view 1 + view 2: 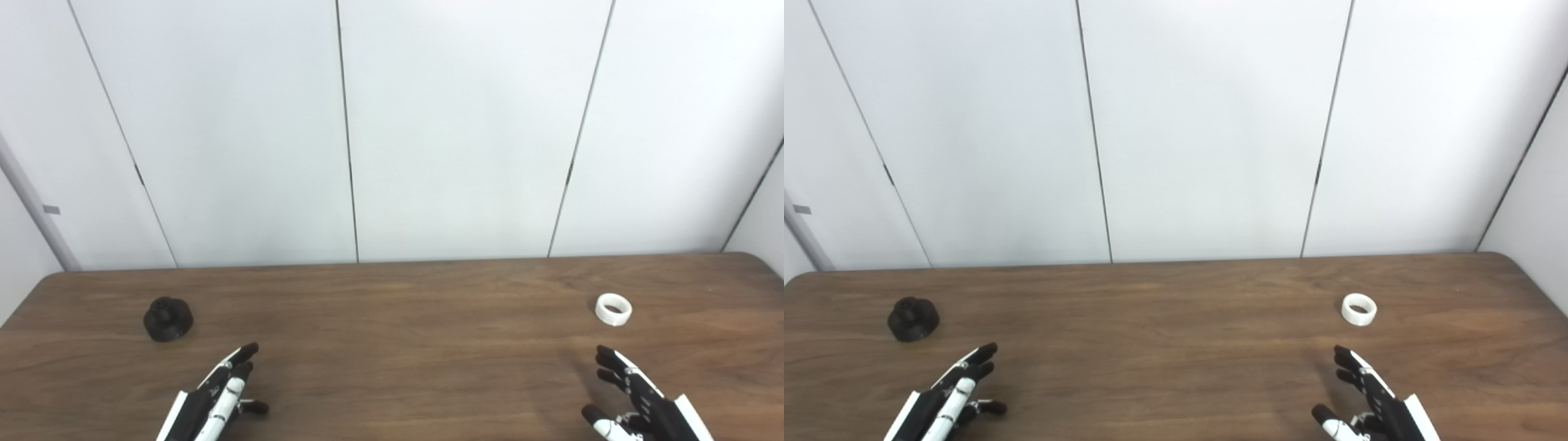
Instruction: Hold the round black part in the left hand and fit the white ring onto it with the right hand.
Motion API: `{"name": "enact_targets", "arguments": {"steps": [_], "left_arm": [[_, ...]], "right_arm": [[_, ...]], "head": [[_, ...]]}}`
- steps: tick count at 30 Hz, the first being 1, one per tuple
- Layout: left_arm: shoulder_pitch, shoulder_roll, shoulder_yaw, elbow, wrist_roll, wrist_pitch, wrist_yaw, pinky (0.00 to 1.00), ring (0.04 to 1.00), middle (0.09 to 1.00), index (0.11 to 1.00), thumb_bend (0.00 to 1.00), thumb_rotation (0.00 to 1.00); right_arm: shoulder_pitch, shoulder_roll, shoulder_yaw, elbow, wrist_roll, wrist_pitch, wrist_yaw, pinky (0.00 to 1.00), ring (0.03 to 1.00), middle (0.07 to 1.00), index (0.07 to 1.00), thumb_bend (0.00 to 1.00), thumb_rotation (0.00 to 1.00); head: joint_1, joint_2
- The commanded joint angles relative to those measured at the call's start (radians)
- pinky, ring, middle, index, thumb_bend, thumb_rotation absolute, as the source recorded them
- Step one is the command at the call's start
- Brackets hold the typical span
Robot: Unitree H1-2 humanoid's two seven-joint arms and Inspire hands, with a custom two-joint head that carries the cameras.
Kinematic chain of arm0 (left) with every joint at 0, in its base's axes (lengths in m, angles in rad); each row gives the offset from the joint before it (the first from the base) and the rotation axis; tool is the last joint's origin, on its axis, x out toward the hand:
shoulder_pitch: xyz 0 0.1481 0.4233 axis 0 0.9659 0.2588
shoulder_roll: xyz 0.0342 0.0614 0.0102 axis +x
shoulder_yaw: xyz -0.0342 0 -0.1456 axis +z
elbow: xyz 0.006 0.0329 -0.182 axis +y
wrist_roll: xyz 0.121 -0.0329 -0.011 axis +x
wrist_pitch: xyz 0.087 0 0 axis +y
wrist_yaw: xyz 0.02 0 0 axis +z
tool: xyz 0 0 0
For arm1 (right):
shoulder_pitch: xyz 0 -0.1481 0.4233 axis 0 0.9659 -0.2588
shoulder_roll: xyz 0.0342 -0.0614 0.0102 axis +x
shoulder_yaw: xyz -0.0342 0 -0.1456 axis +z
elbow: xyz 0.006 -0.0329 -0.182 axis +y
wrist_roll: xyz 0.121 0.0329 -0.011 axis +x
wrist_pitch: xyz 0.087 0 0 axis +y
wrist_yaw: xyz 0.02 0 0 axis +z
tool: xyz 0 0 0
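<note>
Nothing is grasped yet: left hand (214,395) and right hand (637,401) hover empty, fingers spread, over the table (392,343). Round black part (168,318) sits far left of the white ring (613,309). Both pickups and the fitting remain.

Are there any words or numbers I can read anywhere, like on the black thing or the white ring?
None: no words, numbers or signs show.
The round black part is plain.
The white ring is plain too.
The small grey tag on the wall post is too small to tell.
</note>
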Motion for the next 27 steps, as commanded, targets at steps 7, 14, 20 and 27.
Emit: {"name": "enact_targets", "arguments": {"steps": [7,14,20,27], "left_arm": [[0.004,0.003,-0.007,-0.031,0.0,0.011,-0.002,0.97,0.942,0.946,0.883,0.43,0.68],[0.002,0.001,-0.007,-0.025,0.002,0.003,-0.001,0.97,0.948,0.954,0.889,0.4,0.66],[0.012,-0.055,-0.001,-0.044,0.187,-0.125,0.136,0.88,0.916,0.931,0.793,0.51,0.3],[-0.011,-0.119,0.055,-0.035,0.454,-0.33,0.382,1.0,1.0,0.992,0.646,0.54,0.14]], "right_arm": [[0.007,-0.007,0.005,-0.02,-0.006,0.004,0.012,0.81,0.885,0.906,0.904,0.37,0.49],[0.005,-0.007,0.005,-0.018,-0.004,0.0,0.012,0.81,0.885,0.906,0.902,0.36,0.47],[0.005,-0.015,-0.01,-0.003,0.032,-0.009,0.02,0.83,0.9,0.916,0.911,0.37,0.47],[-0.003,-0.024,-0.03,0.018,0.07,-0.002,0.031,0.83,0.902,0.924,0.916,0.38,0.5]], "head": [[0.0,0.004],[0.013,0.006],[0.061,0.007],[0.119,-0.002]]}}
